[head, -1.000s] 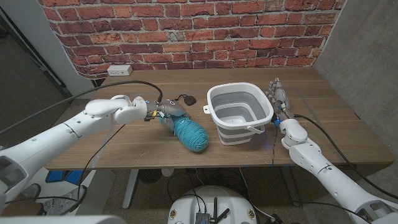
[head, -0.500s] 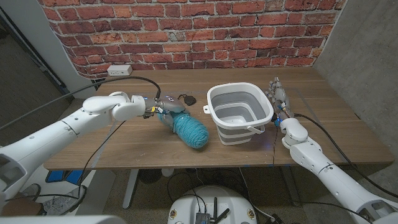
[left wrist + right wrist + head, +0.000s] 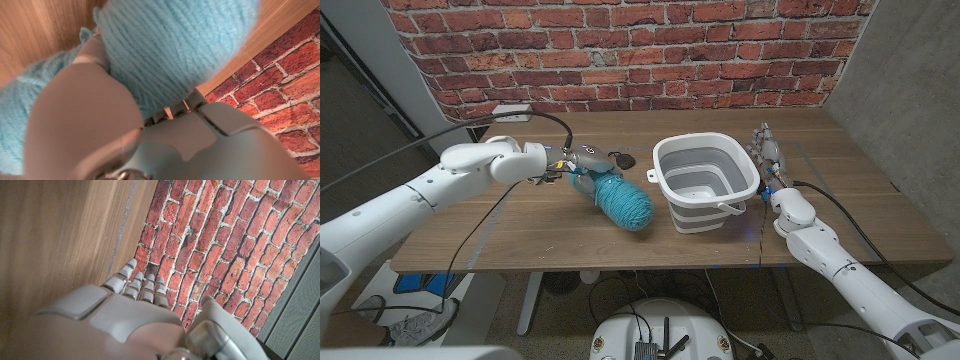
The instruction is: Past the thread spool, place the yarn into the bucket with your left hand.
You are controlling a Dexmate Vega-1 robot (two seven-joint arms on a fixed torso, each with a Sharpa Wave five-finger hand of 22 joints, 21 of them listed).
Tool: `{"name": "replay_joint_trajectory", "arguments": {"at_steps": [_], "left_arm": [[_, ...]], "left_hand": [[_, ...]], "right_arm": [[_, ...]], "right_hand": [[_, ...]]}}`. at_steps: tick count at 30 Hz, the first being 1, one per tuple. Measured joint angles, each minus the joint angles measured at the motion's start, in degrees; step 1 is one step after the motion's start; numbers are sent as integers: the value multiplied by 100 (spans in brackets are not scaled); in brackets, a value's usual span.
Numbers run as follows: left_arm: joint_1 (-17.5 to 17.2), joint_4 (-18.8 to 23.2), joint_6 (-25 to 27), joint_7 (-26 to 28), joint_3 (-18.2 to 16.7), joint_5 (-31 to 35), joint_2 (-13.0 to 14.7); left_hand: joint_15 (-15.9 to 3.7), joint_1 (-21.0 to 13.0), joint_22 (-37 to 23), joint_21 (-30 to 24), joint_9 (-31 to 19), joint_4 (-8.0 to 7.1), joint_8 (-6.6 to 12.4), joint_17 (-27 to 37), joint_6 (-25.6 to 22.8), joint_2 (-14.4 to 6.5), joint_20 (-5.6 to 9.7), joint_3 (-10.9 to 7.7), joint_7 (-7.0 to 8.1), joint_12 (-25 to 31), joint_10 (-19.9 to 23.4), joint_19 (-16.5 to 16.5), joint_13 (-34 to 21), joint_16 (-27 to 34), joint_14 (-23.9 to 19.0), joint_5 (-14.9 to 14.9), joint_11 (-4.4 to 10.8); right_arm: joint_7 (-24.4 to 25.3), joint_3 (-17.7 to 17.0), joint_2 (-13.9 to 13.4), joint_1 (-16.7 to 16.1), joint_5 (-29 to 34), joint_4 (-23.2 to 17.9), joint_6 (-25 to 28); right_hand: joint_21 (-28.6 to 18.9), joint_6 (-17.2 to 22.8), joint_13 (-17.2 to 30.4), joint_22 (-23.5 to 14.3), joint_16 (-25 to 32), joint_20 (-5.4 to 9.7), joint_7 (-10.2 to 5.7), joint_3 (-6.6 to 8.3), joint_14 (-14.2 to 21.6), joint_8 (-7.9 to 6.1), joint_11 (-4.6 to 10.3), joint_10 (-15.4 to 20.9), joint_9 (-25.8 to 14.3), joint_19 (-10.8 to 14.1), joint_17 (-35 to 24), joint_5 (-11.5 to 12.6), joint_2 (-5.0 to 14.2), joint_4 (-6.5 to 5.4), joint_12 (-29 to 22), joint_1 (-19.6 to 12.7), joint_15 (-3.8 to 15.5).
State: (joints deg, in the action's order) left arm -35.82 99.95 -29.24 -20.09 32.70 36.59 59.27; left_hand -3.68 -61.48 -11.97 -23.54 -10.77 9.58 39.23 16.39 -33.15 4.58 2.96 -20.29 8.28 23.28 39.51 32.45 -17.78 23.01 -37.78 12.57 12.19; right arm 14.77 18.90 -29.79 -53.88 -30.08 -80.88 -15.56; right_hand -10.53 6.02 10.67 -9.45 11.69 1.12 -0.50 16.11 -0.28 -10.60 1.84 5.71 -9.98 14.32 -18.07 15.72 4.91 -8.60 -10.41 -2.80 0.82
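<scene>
A teal yarn skein (image 3: 625,205) hangs tilted over the table, its upper end gripped by my left hand (image 3: 582,165). In the left wrist view the yarn (image 3: 170,45) bulges out past my left hand (image 3: 85,115), whose fingers wrap around it. The white and grey bucket (image 3: 705,215) stands just right of the yarn, open and with nothing in it. A small dark object (image 3: 622,158), possibly the thread spool, lies behind the yarn, partly hidden by the hand. My right hand (image 3: 768,158) stands upright beside the bucket's right side, fingers straight and holding nothing; in its wrist view the right hand (image 3: 130,315) shows against the brick wall.
A brick wall runs along the table's back, with a white power outlet (image 3: 510,112) at its left. A black cable (image 3: 535,120) arcs over my left arm. Bare wood lies in front of the yarn and bucket.
My left hand has lifted the yarn. The right hand and the bucket have not moved.
</scene>
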Motion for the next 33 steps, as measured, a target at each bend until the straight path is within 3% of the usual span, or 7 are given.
{"name": "replay_joint_trajectory", "arguments": {"at_steps": [15,33], "left_arm": [[-5,285,-124,-300,-377,-417,295],[-300,944,-122,-641,-1026,-952,818]], "left_hand": [[22,1,0,0,-37,-47,-42,1,-9,-1,2,47,10,-88,-1,-64,-33,-57,23,-3,-1],[22,1,27,-22,-30,-39,-21,26,-82,-1,2,55,-2,-132,46,-64,-51,-99,24,-4,-21]], "right_arm": [[-17,23,47,69,24,102,-56],[-101,20,53,237,36,308,-122]], "right_hand": [[0,0,0,0,0,0,0,0,0,0,0,0,0,0,0,0,0,0,0,0,0],[0,0,0,0,0,0,0,0,0,0,0,0,0,0,-1,0,0,0,0,46,0]]}}
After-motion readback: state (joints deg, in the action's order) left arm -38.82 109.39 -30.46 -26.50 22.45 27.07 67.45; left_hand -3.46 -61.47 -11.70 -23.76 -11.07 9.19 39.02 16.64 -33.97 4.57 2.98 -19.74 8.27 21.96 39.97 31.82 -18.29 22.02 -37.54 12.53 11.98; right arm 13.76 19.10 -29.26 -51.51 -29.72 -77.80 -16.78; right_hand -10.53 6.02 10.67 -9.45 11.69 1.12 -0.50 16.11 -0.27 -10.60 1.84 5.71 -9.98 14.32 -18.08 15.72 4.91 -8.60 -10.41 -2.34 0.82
